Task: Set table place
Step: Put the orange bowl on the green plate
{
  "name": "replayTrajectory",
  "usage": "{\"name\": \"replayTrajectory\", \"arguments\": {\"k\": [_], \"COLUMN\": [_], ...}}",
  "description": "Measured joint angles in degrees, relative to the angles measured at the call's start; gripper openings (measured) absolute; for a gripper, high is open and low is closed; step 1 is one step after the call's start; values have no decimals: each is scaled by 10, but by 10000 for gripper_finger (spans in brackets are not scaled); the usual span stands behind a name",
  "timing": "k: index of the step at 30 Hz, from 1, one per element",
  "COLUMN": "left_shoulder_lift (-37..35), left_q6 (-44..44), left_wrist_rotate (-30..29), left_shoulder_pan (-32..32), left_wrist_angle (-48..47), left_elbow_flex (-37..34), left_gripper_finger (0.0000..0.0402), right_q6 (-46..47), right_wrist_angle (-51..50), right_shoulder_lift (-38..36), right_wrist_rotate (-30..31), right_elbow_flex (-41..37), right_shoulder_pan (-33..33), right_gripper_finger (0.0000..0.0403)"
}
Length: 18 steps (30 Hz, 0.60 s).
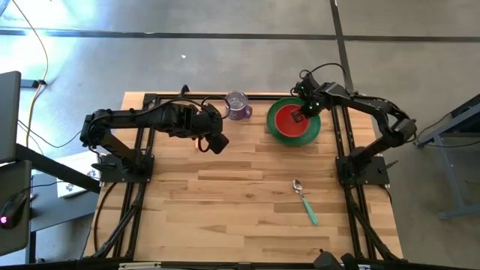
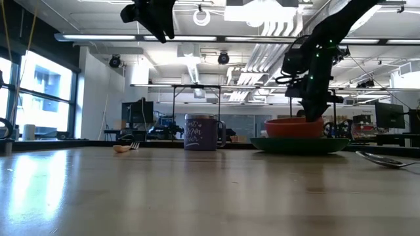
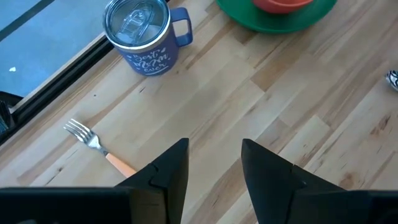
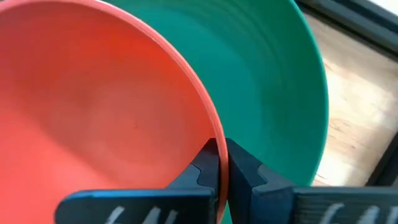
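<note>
The red bowl sits on the round green plate at the table's far right; both also show in the low view as bowl and plate. My right gripper is shut on the bowl's rim. My left gripper hangs open high above the table, over the orange-handled fork, which lies flat on the wood. The teal-handled spoon lies flat at the near right. My right gripper pinches the red bowl's rim on the side nearest the table's right edge. One finger is inside the bowl and one is outside, over the plate. The fingers come from above, pointing down. The bowl's base rests on the green plate, upright.
A purple mug with a clear lid stands at the far edge, left of the plate. The black frame rail runs just behind the plate. Bare wooden planks fill the table's middle and near left.
</note>
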Motion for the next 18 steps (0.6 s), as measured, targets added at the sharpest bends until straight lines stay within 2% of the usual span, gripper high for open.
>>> {"name": "replayTrajectory", "arguments": {"k": [18], "left_shoulder_lift": [0], "left_q6": [-1], "left_wrist_rotate": [0], "left_shoulder_pan": [0], "left_wrist_angle": [0], "left_elbow_flex": [0], "left_gripper_finger": [134], "right_q6": [-2], "right_wrist_angle": [4], "right_shoulder_lift": [0], "right_wrist_rotate": [6], "right_elbow_flex": [-8], "right_shoulder_pan": [-9], "right_gripper_finger": [4]}}
